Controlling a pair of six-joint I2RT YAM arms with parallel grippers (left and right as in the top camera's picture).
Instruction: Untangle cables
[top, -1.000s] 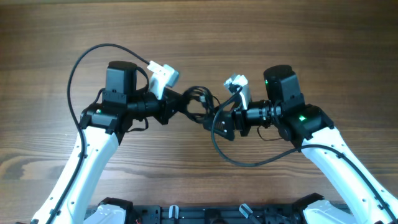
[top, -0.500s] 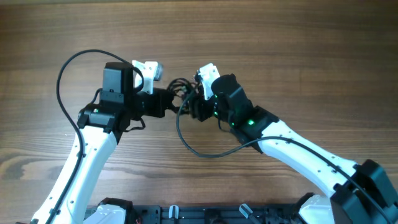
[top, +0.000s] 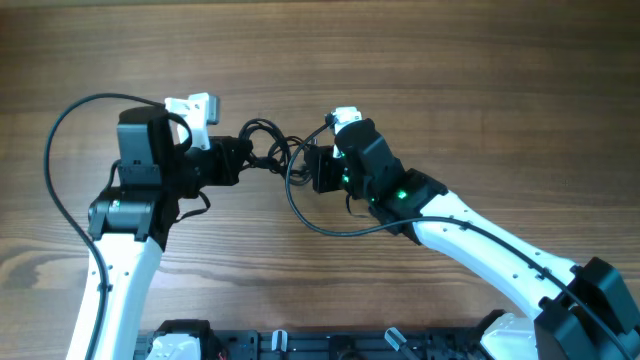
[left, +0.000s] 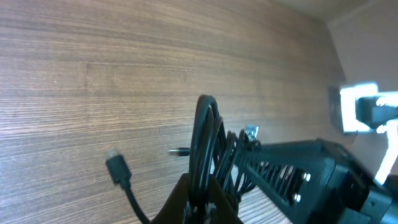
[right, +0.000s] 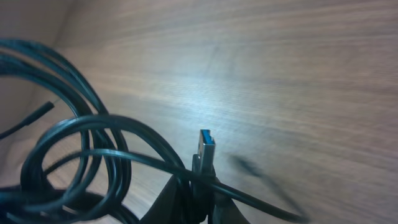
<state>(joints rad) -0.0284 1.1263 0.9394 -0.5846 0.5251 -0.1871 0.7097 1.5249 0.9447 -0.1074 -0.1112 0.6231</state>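
Note:
The cables are thin black wires bunched in loops between my two grippers, above the wooden table. My left gripper is shut on one side of the bundle. In the left wrist view its fingers pinch several upright cable loops, and a loose black plug hangs to the left. My right gripper holds the bundle's other side. In the right wrist view its jaws are shut on a USB plug with a blue insert, while more loops curl to the left.
The right arm's own thicker black cable sags in a loop below the grippers. The left arm's cable arcs out to the far left. Bare wooden table surrounds both arms.
Both arms have shifted left, carrying the bundle. The right gripper, open a second ago, has swung in and closed on the USB plug. The left gripper stayed shut.

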